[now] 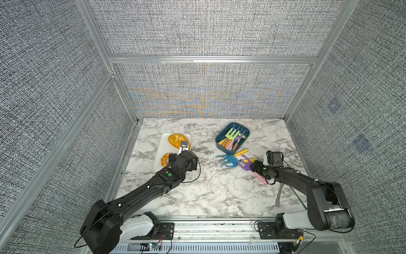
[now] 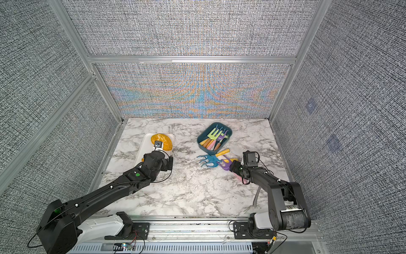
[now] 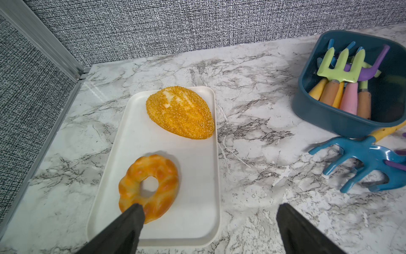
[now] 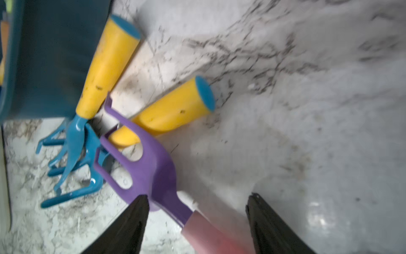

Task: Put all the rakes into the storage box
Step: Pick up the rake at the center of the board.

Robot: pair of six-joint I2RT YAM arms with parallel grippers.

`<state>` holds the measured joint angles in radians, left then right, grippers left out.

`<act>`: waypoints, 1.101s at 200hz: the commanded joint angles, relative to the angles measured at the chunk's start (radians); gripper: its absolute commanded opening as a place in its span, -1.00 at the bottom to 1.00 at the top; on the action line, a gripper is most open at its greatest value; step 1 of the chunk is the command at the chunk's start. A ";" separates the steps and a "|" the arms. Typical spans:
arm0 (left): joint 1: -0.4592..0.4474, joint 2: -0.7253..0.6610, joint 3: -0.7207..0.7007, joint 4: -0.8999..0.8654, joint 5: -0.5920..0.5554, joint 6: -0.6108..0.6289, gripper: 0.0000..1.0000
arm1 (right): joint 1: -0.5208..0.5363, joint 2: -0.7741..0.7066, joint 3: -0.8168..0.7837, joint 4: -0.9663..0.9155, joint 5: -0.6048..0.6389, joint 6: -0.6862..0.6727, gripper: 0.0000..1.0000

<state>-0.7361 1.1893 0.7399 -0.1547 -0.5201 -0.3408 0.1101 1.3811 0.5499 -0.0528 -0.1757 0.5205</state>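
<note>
Beside storage box point(image 3: 329, 123), purple rake point(image 4: 151, 171) overlapping yellow handle point(image 4: 173, 107)

Bright, even light from above leaves only soft shadows, as under the bread ring point(image 3: 149, 187), while the woven back wall point(image 1: 204, 92) shimmers with false orange-blue bands in both top views, and the right wrist view is smeared, its pink handle point(image 4: 208, 235) blurred near white glare on the table point(image 4: 318, 215).

The rake point(image 4: 151, 167) is purple, the storage box point(image 3: 325, 119) teal-blue.
</note>
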 commanded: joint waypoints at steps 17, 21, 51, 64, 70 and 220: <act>0.001 0.026 0.010 0.029 0.005 0.004 0.98 | 0.153 -0.095 -0.082 -0.066 0.006 0.070 0.37; 0.001 0.029 0.010 0.029 0.007 0.005 0.98 | 0.177 -0.102 -0.087 -0.074 0.022 0.076 0.34; 0.001 0.043 0.014 0.033 0.013 0.003 0.98 | 0.323 -0.120 -0.087 -0.137 0.148 0.112 0.12; 0.001 0.048 0.015 0.035 0.015 0.003 0.98 | 0.360 -0.098 -0.065 -0.162 0.203 0.112 0.06; 0.001 0.051 0.015 0.035 0.017 0.002 0.98 | 0.375 -0.083 -0.051 -0.176 0.227 0.109 0.05; 0.001 0.016 0.006 0.034 0.006 0.002 0.98 | 0.487 -0.041 0.112 -0.293 0.439 0.130 -1.00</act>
<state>-0.7361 1.2201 0.7475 -0.1505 -0.5091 -0.3408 0.5961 1.3956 0.6392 -0.2932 0.2478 0.6250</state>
